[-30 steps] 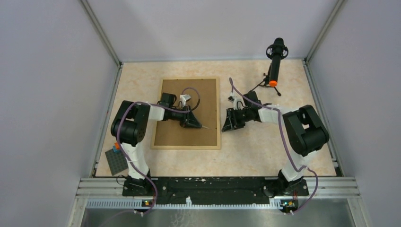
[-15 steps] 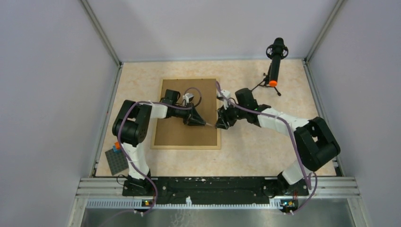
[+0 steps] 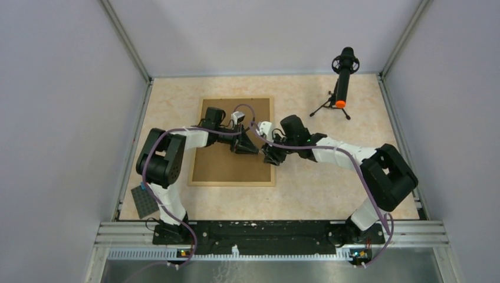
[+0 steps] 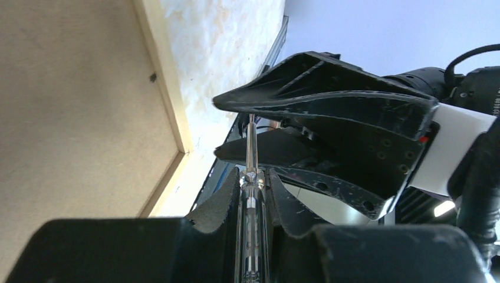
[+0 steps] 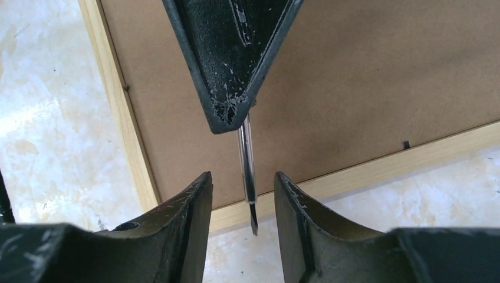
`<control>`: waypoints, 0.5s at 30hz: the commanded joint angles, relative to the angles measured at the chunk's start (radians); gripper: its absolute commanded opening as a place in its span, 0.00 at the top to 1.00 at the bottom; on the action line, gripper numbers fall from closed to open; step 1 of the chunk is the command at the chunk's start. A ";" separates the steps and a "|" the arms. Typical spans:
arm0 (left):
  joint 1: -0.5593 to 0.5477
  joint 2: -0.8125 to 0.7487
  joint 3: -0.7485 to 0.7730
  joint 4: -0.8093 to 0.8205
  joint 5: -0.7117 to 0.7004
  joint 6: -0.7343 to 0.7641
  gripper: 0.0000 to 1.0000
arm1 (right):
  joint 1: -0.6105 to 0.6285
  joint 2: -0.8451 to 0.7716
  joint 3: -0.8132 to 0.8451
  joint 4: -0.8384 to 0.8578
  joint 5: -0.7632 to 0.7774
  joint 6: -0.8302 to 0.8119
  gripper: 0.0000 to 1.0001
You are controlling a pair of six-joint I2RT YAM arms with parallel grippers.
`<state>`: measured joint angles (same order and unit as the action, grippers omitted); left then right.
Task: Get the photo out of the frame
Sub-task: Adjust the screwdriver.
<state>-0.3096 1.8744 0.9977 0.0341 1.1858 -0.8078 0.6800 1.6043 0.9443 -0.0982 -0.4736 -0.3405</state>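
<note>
I see L gripper clamped on a thin screwdriver, R gripper part-open astride its tip w/o touching, frame back-up just beneath both.

a beige marbled tabletop spreads out on every side of the screwdriver. plain pale grey walls rise beyond it and well off to its left and right, with aluminium posts at the far corners. beyond the tool, to its right, a black microphone stands on a small tripod. the light is soft and even.
</note>
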 commanded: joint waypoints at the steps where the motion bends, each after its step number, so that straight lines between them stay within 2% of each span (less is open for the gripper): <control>1: -0.020 -0.062 0.002 0.050 0.047 0.003 1.00 | 0.031 0.010 0.045 0.032 0.017 -0.050 0.61; 3: -0.023 -0.066 0.004 0.057 0.053 0.007 1.00 | 0.035 0.012 0.056 0.033 0.009 -0.046 0.71; 4: -0.023 -0.068 0.005 0.059 0.058 0.012 1.00 | 0.036 0.012 0.067 0.027 -0.001 -0.041 0.82; 5: -0.023 -0.074 0.005 0.060 0.061 0.026 0.95 | 0.036 0.011 0.082 0.008 -0.017 -0.039 0.93; 6: -0.023 -0.084 0.005 0.058 0.064 0.050 0.83 | 0.036 0.008 0.094 -0.012 -0.040 -0.033 1.00; 8: -0.022 -0.135 0.012 0.000 0.041 0.155 0.55 | 0.032 0.000 0.112 -0.054 -0.113 -0.021 1.00; 9: -0.022 -0.164 0.010 -0.021 0.024 0.223 0.45 | 0.029 -0.007 0.121 -0.080 -0.153 -0.014 1.00; 10: -0.021 -0.194 0.000 -0.024 0.012 0.262 0.39 | 0.025 -0.010 0.124 -0.104 -0.190 -0.005 1.00; 15: -0.010 -0.269 -0.082 0.077 0.051 0.292 0.37 | 0.021 -0.029 0.115 -0.172 -0.324 0.016 1.00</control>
<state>-0.3237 1.6752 0.9684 0.0273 1.1984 -0.6090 0.6994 1.6119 1.0290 -0.2226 -0.6350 -0.3462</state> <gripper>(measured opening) 0.638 0.031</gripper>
